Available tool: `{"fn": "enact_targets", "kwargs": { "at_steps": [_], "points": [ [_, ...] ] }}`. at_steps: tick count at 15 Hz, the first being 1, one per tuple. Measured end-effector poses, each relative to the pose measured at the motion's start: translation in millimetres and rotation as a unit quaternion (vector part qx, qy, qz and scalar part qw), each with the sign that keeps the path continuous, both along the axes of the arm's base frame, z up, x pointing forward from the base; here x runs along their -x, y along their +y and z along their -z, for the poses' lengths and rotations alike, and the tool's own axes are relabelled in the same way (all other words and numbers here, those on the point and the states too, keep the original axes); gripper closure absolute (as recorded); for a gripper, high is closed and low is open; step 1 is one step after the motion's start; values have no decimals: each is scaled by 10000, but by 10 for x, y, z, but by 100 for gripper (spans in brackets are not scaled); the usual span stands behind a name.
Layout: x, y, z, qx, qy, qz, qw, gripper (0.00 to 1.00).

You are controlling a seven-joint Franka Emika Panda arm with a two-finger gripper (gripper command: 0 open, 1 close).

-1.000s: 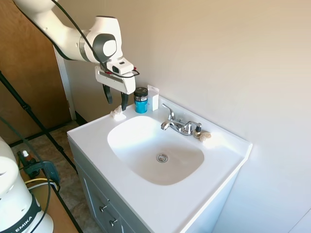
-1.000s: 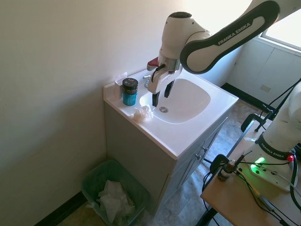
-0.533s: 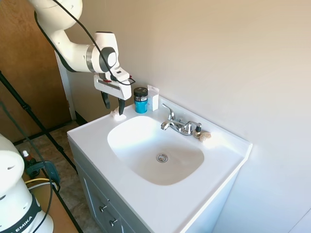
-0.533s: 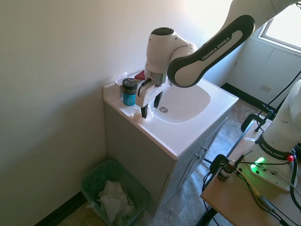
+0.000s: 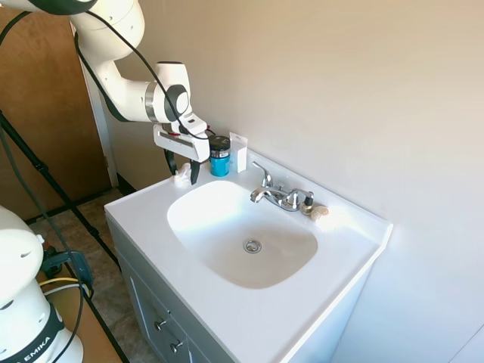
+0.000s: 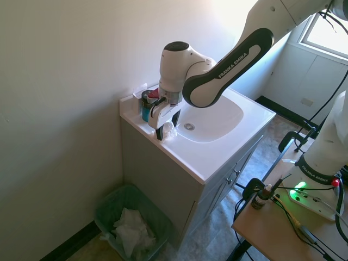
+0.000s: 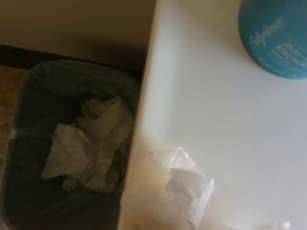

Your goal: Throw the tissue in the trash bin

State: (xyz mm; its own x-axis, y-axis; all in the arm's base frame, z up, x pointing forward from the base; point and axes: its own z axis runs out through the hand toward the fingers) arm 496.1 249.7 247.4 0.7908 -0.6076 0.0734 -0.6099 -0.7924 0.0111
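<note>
The jaws point(image 5: 184, 173) stand apart and low over the back corner of the vanity top, one finger on each side of the tissue point(image 6: 168, 131), which lies between them on the white table point(image 6: 217, 157). Whether the fingertips already touch the wad is hard to tell from either outside view.

The likely trouble: the tissue is light and lumpy, so if the jaws close a little too high they may pinch only a loose flap, and the wad could slip free before it is over the bin. It could also be nudged sideways. Just behind the jaws stands the blue jar point(image 5: 219, 156), close enough that one finger could clip it.

The tissue is a small crumpled white wad, irregular, with folds that catch the light; in the wrist view point(image 7: 189, 189) it sits near the table's edge.

Below and out past that edge is the trash bin point(image 6: 109, 209), lined in green, with crumpled white paper already inside. The drop calls for a carry beyond the edge.
</note>
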Motion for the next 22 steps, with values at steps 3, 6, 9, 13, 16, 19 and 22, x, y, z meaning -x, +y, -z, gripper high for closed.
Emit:
{"fn": "enact_targets", "kwargs": {
  "at_steps": [3,6,9,13,16,19,22],
  "points": [
    [-9,4,-8,4,-15,7,10000,100],
    [-21,-10,-11,8,-20,23,10000,100],
    [-35,0,-31,10,-28,22,10000,100],
    [-34,68,-69,41,-7,67,10000,100],
    [-41,103,-100,56,0,113,9999,100],
    [-58,234,-259,31,-91,89,9999,100],
    [-19,539,-512,15,-186,36,9998,100]
  ]
}}
